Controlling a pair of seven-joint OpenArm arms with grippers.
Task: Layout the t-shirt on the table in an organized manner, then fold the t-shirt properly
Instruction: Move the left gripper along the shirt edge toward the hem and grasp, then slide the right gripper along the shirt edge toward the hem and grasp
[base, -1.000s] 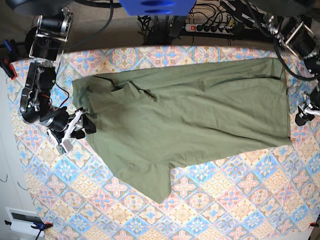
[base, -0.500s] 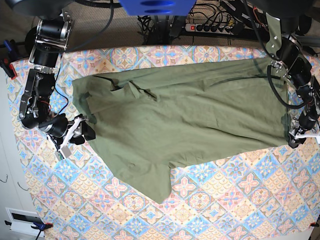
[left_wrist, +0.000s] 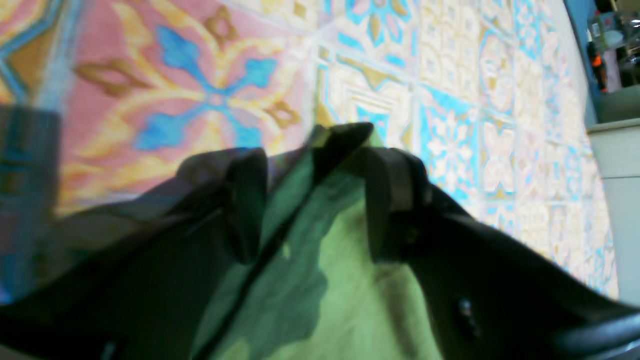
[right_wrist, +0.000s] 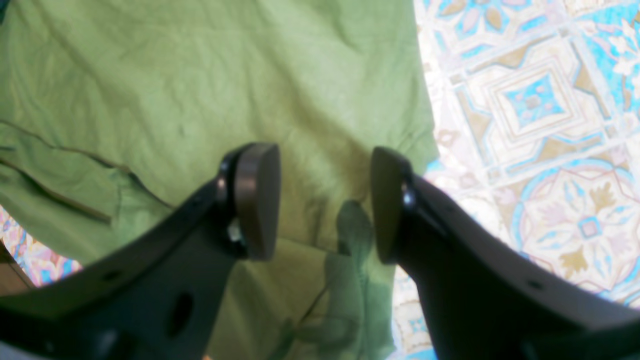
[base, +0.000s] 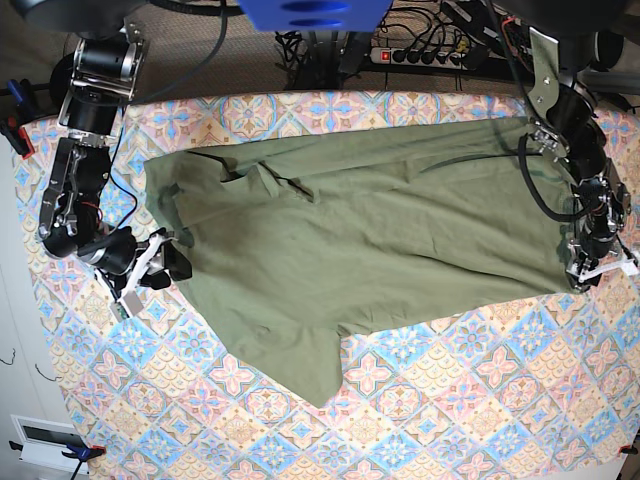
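The olive-green t-shirt (base: 370, 240) lies spread across the patterned table (base: 450, 400), collar end to the left and one sleeve pointing toward the front edge. My left gripper (base: 583, 277) sits at the shirt's lower right hem corner. In the left wrist view its open jaws (left_wrist: 317, 200) straddle that cloth corner (left_wrist: 340, 290), low over the table (left_wrist: 200, 75). My right gripper (base: 168, 262) is at the shirt's left edge. In the right wrist view it (right_wrist: 325, 200) stands open well above the fabric (right_wrist: 250, 75), near where the cloth meets the table (right_wrist: 540, 125).
A power strip (base: 425, 55) and cables lie behind the table's far edge, beside a blue mount (base: 315, 12). A red clamp (base: 15, 130) grips the left edge. A white box (base: 45, 440) sits off the front left corner.
The left arm has swung down along the shirt's right edge to its lower right corner. The right gripper has shifted slightly down and left at the shirt's left edge. The shirt has barely moved.
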